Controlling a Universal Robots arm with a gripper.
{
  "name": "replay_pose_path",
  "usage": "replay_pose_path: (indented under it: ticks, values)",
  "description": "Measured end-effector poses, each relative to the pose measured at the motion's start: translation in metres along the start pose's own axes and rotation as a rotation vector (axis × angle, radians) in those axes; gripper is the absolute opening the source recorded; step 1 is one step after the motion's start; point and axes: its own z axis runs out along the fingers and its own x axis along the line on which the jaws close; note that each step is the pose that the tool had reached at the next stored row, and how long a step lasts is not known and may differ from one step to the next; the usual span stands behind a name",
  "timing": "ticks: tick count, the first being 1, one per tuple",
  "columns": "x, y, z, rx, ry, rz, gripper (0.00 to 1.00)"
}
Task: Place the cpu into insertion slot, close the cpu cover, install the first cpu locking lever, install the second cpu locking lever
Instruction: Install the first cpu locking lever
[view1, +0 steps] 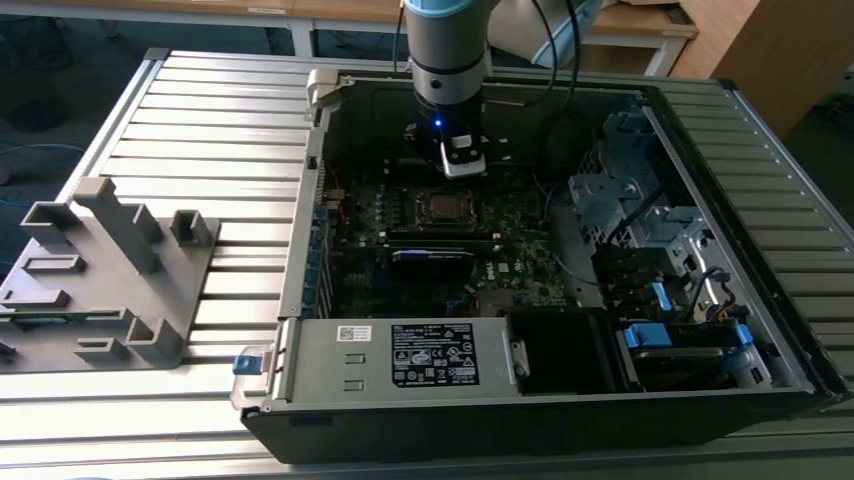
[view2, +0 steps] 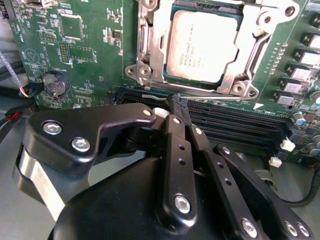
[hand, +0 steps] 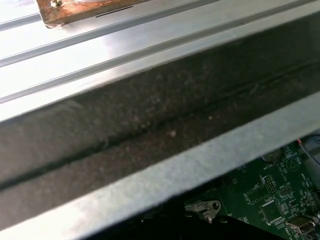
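Observation:
In the second wrist view the cpu (view2: 202, 47) lies in its socket on the green motherboard, grey metal top up. The silver cpu cover (view2: 155, 47) lies flat around it, framing the chip. A thin metal lever rod (view2: 200, 89) runs along the socket's edge nearest the gripper. My black gripper (view2: 177, 105) hovers just off that edge, over the memory slots, with its fingers (view2: 172, 150) together and nothing between them. In the exterior view the gripper (view1: 462, 168) hangs inside the open computer case, just behind the socket (view1: 438, 205).
The case walls (view1: 300, 230) ring the motherboard. A power supply (view1: 400, 355) sits at the front, and a drive cage (view1: 641, 200) with cables on the exterior view's right. Black memory slots (view2: 235, 125) and a coin battery (view2: 54, 84) lie near the gripper. A grey fixture (view1: 100, 270) stands on the slatted table.

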Motion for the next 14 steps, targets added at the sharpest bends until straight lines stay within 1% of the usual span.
replay_pose_path:
  ticks: [5,8,10,14]
  values:
    - [-0.0002,0.0001,0.0004,0.0004,-0.0004,0.000,0.11]
    - [-0.0004,0.0001,0.0005,0.0066,-0.0030,-0.001,0.11]
    - [-0.0005,0.0002,0.0006,0.0125,-0.0053,-0.002,0.11]
    - [-0.0005,0.0001,0.0006,0.0141,-0.0059,-0.002,0.11]
